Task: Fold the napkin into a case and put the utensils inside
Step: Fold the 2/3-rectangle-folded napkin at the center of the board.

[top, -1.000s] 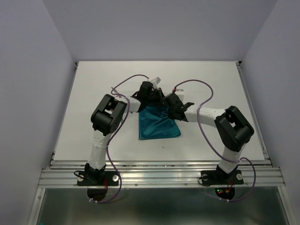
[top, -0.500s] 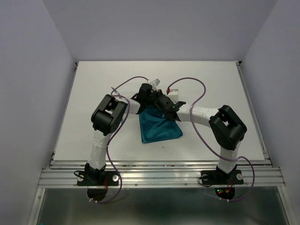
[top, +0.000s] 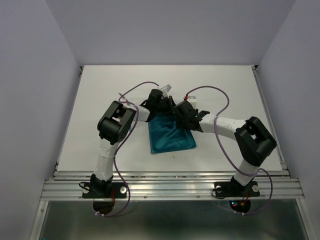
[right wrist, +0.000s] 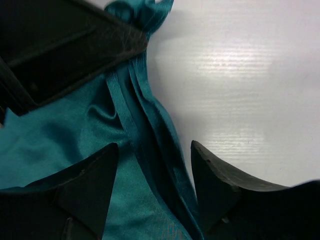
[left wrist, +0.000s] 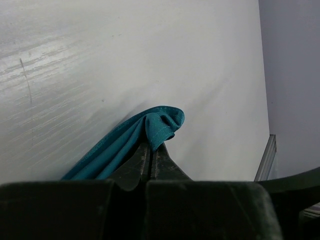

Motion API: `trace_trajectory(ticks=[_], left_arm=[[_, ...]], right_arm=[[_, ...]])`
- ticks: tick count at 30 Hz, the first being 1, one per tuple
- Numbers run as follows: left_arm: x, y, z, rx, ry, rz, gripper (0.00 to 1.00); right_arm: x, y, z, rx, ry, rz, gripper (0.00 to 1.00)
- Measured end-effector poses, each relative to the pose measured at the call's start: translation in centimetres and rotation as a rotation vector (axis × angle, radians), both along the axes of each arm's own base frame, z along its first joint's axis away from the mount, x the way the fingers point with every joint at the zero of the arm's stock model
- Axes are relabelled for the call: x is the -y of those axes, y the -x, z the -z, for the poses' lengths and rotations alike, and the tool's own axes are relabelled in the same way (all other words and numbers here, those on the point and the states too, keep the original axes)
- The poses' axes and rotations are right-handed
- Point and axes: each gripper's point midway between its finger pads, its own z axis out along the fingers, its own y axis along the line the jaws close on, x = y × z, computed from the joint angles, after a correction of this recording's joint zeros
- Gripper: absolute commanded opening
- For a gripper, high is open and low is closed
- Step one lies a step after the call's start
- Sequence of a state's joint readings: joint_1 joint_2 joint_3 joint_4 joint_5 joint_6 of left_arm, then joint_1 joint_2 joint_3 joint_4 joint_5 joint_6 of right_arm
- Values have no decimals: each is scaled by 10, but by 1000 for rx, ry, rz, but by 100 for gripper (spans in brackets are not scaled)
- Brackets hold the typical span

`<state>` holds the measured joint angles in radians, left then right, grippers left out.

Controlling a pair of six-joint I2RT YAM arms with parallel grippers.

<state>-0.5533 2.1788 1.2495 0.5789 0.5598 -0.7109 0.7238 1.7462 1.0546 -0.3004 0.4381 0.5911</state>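
The napkin [top: 172,137] lies flat on the table [top: 100,100], a little more to the right than before. At its far edge, your right tool [right wrist: 152,150] has now let go and stands open over it; your left tool [left wrist: 151,152] is clenched on the far corner.

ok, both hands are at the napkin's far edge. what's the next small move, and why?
Probably draw the right hand away from the hem that runs between its open fingers. The left hand is shut on a bunched corner of the napkin, so it would likely keep hold of that edge while the right hand moves clear.
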Motion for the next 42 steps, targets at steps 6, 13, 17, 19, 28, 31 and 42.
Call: trace_trajectory(ticks=[6,13,17,19,28,31,42], left_arm=[[0,1,0,3,2,10,0],[-1,1,-1,1,5,15,0],[-1,2,-1,0,8,22,0],[-1,2,-1,2,8,25,0],[-2,2,-2,-1,12,28,0],[-2,2,-2,-1,14,30,0],[-2,2,-2,-6,16,31,0]], right_arm=[[16,-37,-32,55,-176,33,70],[24,-59,-42,64,-290,-5,69],[12,-57,-43,54,-316,-90,70],[7,-56,-41,49,-322,-133,70],[-11,-51,-36,45,-357,-272,71],[-13,-50,-30,40,-359,-290,69],[-14,-50,-5,36,-343,-312,63]])
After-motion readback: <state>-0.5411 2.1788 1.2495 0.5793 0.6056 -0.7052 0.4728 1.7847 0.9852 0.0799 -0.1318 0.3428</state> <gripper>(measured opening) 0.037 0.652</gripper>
